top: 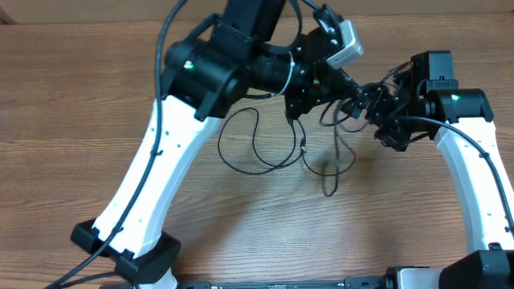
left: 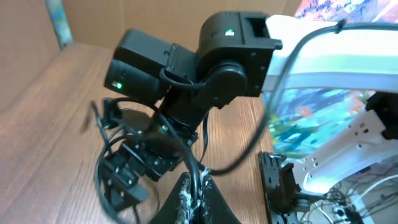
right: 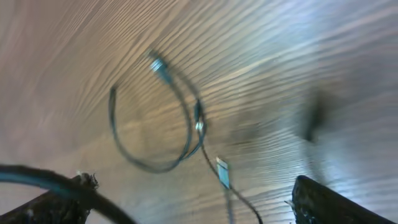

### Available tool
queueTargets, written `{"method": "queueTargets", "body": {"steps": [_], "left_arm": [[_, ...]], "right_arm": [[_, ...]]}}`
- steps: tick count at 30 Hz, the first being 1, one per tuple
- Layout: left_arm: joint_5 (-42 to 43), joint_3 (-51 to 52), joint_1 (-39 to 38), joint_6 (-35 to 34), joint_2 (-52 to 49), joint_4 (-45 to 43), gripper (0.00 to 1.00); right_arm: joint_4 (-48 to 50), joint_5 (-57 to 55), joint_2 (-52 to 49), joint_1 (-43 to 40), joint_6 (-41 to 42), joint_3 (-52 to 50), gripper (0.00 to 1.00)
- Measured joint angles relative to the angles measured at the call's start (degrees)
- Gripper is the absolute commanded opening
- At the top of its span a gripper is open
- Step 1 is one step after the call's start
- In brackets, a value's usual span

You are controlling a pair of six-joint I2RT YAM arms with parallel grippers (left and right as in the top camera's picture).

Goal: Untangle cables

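Thin black cables (top: 257, 148) hang in loops over the wooden table (top: 80, 120), with silver-tipped ends dangling (top: 305, 148). My left gripper (top: 356, 95) is lifted above the table. In the left wrist view its fingers (left: 198, 198) are shut on a black cable (left: 194, 163) that runs up between them. My right gripper (top: 380, 112) is well below it, pointing mostly down. In the right wrist view the jaws (right: 186, 205) are wide apart. A cable loop (right: 146, 163) and a silver plug (right: 222, 172) lie on the table below them, and a dark cable crosses the left finger (right: 59, 186).
The left arm (top: 152, 177) slants across the left half of the table. The right arm (top: 474, 177) stands along the right edge. Arm bases and wiring (left: 311, 186) sit at the near side. A cardboard wall (left: 155, 18) lies beyond the table.
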State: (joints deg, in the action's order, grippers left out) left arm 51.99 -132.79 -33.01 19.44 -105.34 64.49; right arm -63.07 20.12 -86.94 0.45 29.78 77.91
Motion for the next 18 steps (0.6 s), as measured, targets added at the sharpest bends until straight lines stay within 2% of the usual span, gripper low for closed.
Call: {"method": "queueTargets", "body": {"steps": [4, 12, 15, 18], "left_arm": [[1.1, 0.1, 3.5, 0.0, 3.7, -0.1, 0.04], [2.8, 0.0, 17.5, -1.4, 15.1, -0.2, 0.04], [3.1, -0.4, 21.2, -2.7, 16.7, 0.8, 0.04], [3.0, -0.4, 22.2, -3.3, 16.2, 2.7, 0.04]], "right_arm": [[-0.5, -6.2, 0.3, 0.1, 6.4, -0.5, 0.95], [-2.4, -12.0, 0.3, 0.1, 9.4, -2.2, 0.95], [0.8, -7.9, 0.3, 0.0, 4.5, -2.2, 0.95], [4.0, 4.9, 0.3, 0.0, -7.3, -2.2, 0.96]]}}
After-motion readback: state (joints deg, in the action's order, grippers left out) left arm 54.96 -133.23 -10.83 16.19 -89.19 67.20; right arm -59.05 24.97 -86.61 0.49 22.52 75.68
